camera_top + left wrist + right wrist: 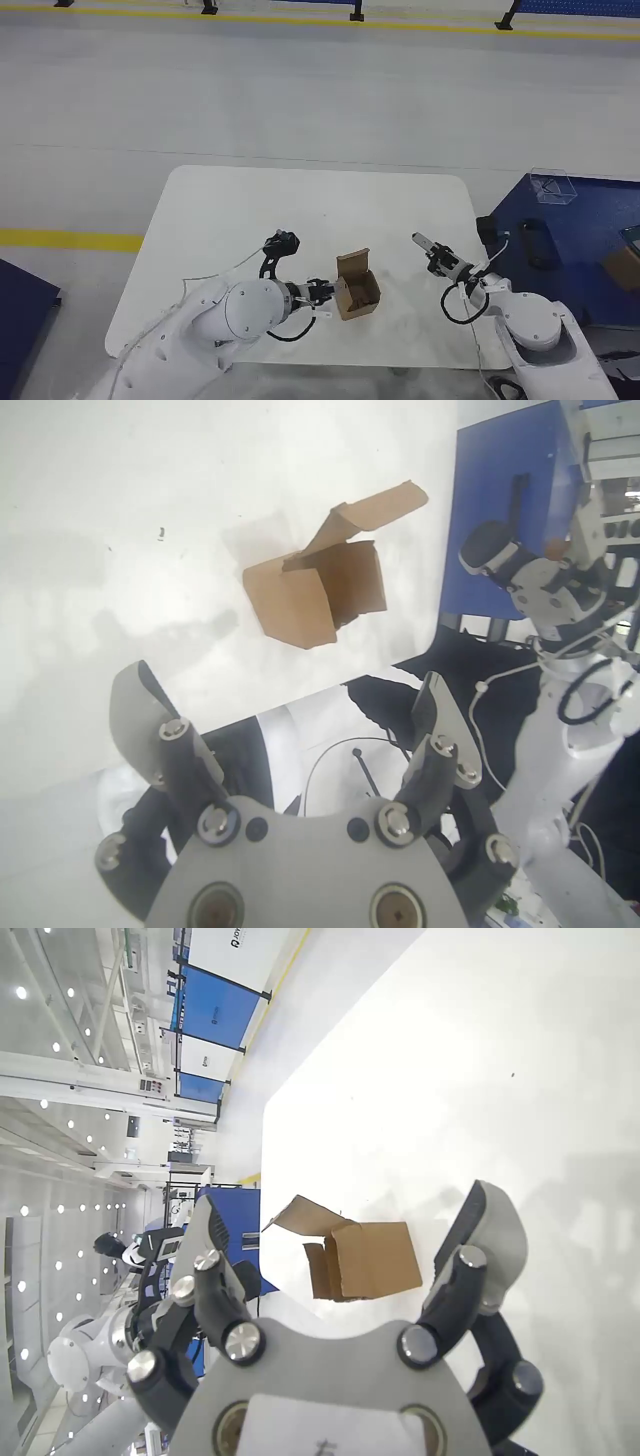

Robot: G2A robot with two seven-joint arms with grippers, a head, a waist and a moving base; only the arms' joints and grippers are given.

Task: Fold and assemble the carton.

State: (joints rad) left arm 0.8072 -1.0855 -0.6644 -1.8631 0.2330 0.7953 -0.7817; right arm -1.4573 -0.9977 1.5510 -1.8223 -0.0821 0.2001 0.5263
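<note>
A small brown carton (357, 290) stands on the white table (250, 220) near its front edge, its top unclosed and one lid flap sticking up. My left gripper (322, 293) hovers just beside the carton, fingers spread and holding nothing. In the left wrist view the carton (295, 610) lies ahead of the open left gripper (282, 695) and shows its hollow inside. My right gripper (422, 241) stays apart on the carton's other side, open and holding nothing. In the right wrist view the carton (375, 1258) sits beyond the right gripper (345, 1213).
A blue partition (570, 240) stands off the table's right edge, with a clear plastic box (553, 187) on top of it. Another blue object (20, 300) sits at the far left. The far half of the table is bare.
</note>
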